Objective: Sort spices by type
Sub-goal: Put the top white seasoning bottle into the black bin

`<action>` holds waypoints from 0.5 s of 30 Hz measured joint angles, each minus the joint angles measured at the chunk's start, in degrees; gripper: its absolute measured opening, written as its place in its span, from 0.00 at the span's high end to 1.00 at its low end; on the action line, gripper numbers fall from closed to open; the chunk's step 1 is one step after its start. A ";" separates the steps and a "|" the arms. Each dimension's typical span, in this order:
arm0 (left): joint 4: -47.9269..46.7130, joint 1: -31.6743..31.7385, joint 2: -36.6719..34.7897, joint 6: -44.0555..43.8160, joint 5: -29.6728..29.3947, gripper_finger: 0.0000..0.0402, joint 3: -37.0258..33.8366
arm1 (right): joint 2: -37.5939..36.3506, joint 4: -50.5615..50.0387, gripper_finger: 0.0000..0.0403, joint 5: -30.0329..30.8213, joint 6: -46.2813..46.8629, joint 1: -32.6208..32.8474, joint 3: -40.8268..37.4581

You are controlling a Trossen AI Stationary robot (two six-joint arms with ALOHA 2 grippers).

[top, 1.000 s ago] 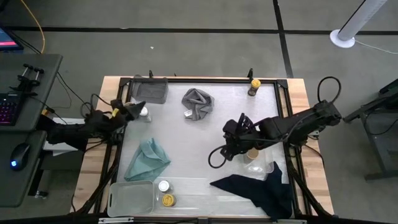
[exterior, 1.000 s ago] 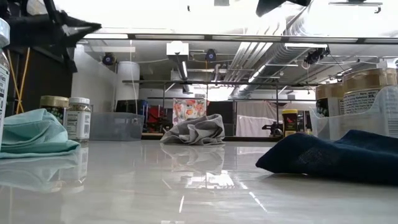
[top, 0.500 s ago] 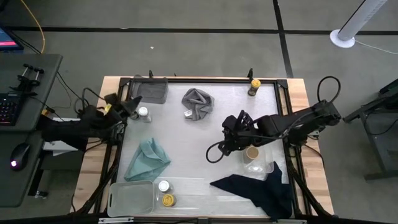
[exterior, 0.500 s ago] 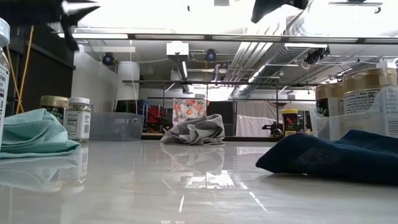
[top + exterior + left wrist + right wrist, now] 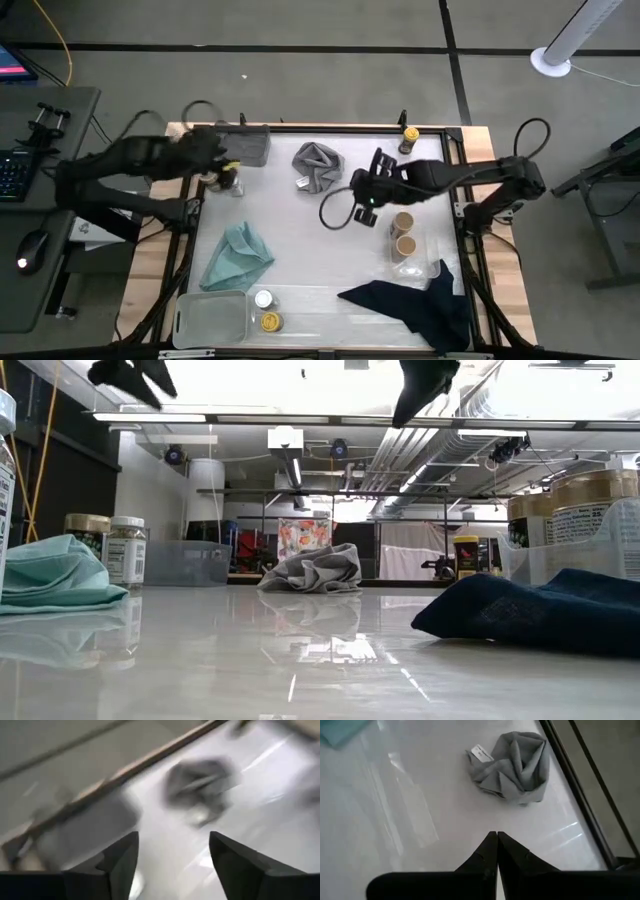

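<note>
My left gripper (image 5: 224, 164) hangs open above the table's far left corner, just over the small spice jars (image 5: 232, 182) that stand beside the grey tray (image 5: 242, 145); nothing is between its fingers (image 5: 122, 862). My right gripper (image 5: 362, 198) is shut and empty, raised over the table's middle, right of the crumpled grey cloth (image 5: 512, 765). Two tan-topped jars (image 5: 404, 232) stand in the clear tray (image 5: 428, 268) at the right. A white-capped jar (image 5: 263, 298) and a yellow-capped jar (image 5: 270, 321) stand just right of the near clear tray (image 5: 310, 310). Another yellow-capped jar (image 5: 410, 135) stands at the far edge.
A teal cloth (image 5: 238, 255) lies near the left edge and a navy cloth (image 5: 410, 305) near the right front. The frame's dark rails (image 5: 330, 127) run around the white tabletop. Bare tabletop lies between the cloths at the centre.
My left gripper has risen and swung from the table's left edge toward the far left corner, and its fingers have parted. My right gripper, still shut, has drawn away from the right tray toward the far edge and the grey cloth, uncovering the two tan-topped jars.
</note>
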 joint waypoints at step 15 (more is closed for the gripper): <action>-15.91 19.13 24.96 6.76 18.69 0.39 1.92 | -0.02 4.65 1.00 -18.16 -13.57 -12.70 -0.02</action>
